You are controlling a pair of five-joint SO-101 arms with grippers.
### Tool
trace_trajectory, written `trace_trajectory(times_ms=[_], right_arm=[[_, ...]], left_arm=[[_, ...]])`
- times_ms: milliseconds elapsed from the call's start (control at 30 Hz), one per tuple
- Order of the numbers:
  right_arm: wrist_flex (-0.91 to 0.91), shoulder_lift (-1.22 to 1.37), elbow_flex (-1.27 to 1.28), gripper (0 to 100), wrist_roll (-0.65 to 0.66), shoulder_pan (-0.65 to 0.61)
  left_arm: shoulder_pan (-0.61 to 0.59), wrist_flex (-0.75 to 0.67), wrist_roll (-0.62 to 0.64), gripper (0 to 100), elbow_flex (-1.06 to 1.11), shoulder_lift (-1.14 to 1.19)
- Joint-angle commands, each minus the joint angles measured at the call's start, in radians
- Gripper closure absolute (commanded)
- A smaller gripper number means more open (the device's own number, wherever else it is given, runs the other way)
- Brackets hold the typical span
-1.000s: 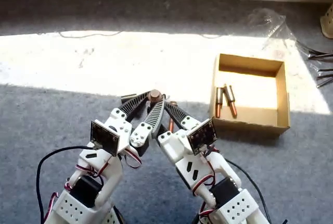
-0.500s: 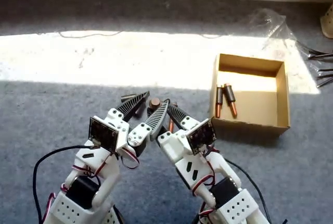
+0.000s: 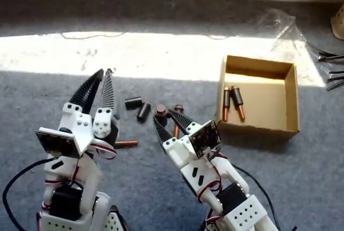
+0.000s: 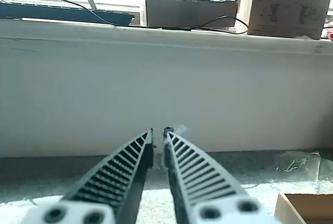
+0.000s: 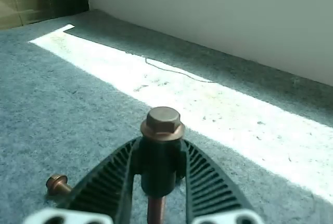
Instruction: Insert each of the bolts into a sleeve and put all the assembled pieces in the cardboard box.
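Note:
My right gripper [image 3: 167, 117] [image 5: 160, 148] is shut on a black sleeve [image 5: 158, 169] with a copper bolt through it. The bolt head [image 3: 160, 109] [image 5: 163, 122] stands above the fingers, low over the carpet. Two loose black sleeves [image 3: 133, 103] [image 3: 143, 112] lie just beyond it, to its left. One loose bolt [image 3: 177, 122] [image 5: 56, 183] lies beside the gripper, another bolt [image 3: 122, 144] under the left arm. My left gripper [image 3: 103, 78] [image 4: 158, 131] is raised at the left, slightly open and empty. The cardboard box [image 3: 293, 99] [image 4: 307, 206] at the right holds two assembled pieces [image 3: 226, 103] [image 3: 237, 102].
A sunlit strip crosses the grey carpet behind the parts. A crumpled plastic bag [image 3: 277, 21] lies beyond the box, and dark tools [image 3: 330, 70] poke in at the right edge. A thin cable [image 3: 91, 36] runs along the far side near the wall.
The left gripper has come off the bolt and sleeve, lifted and swung away to the left, its fingers closing. The right gripper still holds the assembled piece in about the same place.

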Motion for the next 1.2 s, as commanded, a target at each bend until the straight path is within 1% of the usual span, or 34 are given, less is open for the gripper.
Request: trace_trajectory(times_ms=[0, 133, 267, 333, 433, 567, 633, 800, 967, 1067, 1167], right_arm=[[-0.001, -0.013, 0.113, 99.4, -0.002, 0.013], [0.001, -0.013, 0.116, 99.4, -0.002, 0.025], [0.002, -0.013, 0.113, 99.4, -0.008, 0.119], [0.004, -0.013, 0.113, 99.4, -0.003, 0.147], [0.005, -0.013, 0.111, 99.4, -0.003, 0.157], [0.012, -0.013, 0.090, 99.4, -0.003, 0.219], [0.087, -0.013, 0.033, 99.4, -0.005, 0.269], [0.366, -0.013, -0.194, 99.4, -0.003, 0.380], [0.479, -0.004, -0.338, 99.2, -0.002, 0.542], [0.542, -0.002, -0.400, 99.1, 0.002, 0.605], [0.604, -0.002, -0.499, 99.1, 0.080, 0.628]], left_arm=[[-0.101, 0.002, -0.003, 97, -0.053, 0.002], [-0.193, 0.002, -0.003, 98, -0.053, 0.002], [-0.289, 0.003, -0.003, 98, -0.053, 0.001], [-0.305, 0.015, -0.003, 98, -0.051, 0.001], [-0.303, 0.118, -0.003, 98, -0.065, 0.001], [-0.300, 0.275, 0.002, 98, -0.085, 0.001], [-0.265, 0.333, 0.002, 98, -0.076, 0.001], [-0.171, 0.448, 0.003, 98, -0.028, 0.001], [-0.163, 0.453, 0.003, 98, 0.036, 0.001], [-0.166, 0.453, -0.003, 98, 0.090, 0.001], [-0.166, 0.453, -0.005, 97, 0.127, 0.001]])
